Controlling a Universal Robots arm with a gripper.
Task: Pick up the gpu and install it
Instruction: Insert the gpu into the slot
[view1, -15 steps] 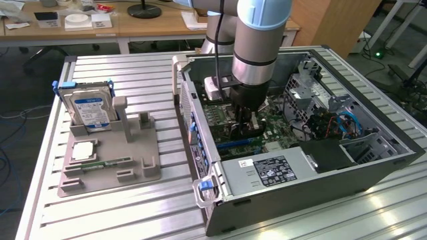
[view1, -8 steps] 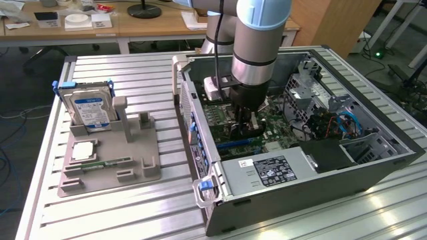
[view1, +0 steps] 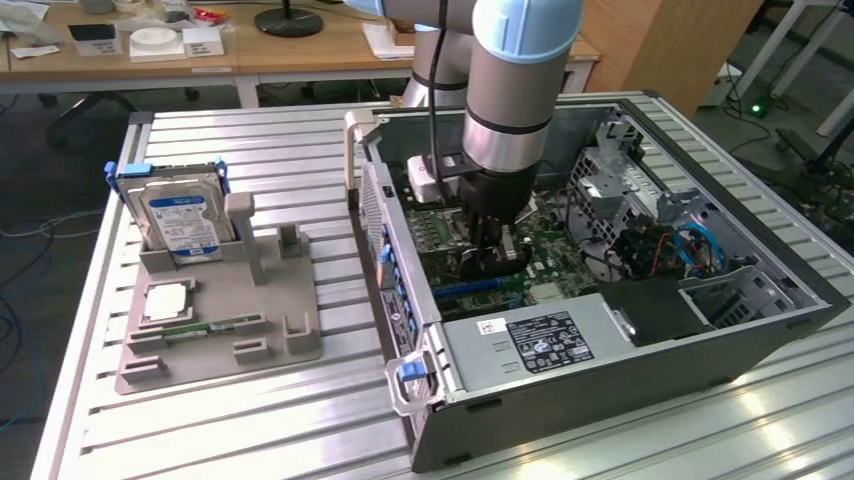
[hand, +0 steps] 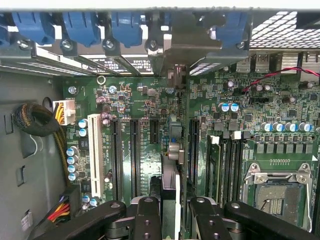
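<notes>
The gpu (hand: 171, 186) stands edge-on between my fingers, seen as a thin pale edge running towards the case's rear wall. Its silvery end bracket (hand: 182, 47) lies at the row of rear slot openings. My gripper (hand: 175, 212) is shut on the card, one black finger (hand: 147, 220) on each side. In the exterior view the gripper (view1: 491, 245) is down inside the open computer case (view1: 400, 300), just above the green motherboard (view1: 547, 250), with the dark gpu (view1: 489, 265) under it. I cannot tell whether the card's lower edge sits in a slot.
Black expansion slots (hand: 134, 150) and a white slot (hand: 95, 155) flank the card. A CPU socket (hand: 275, 192) and blue latches (hand: 82, 25) are close by. The power supply (view1: 534, 345) is inside the case. Outside it, a grey holder (view1: 220, 330) carries a hard drive (view1: 184, 215).
</notes>
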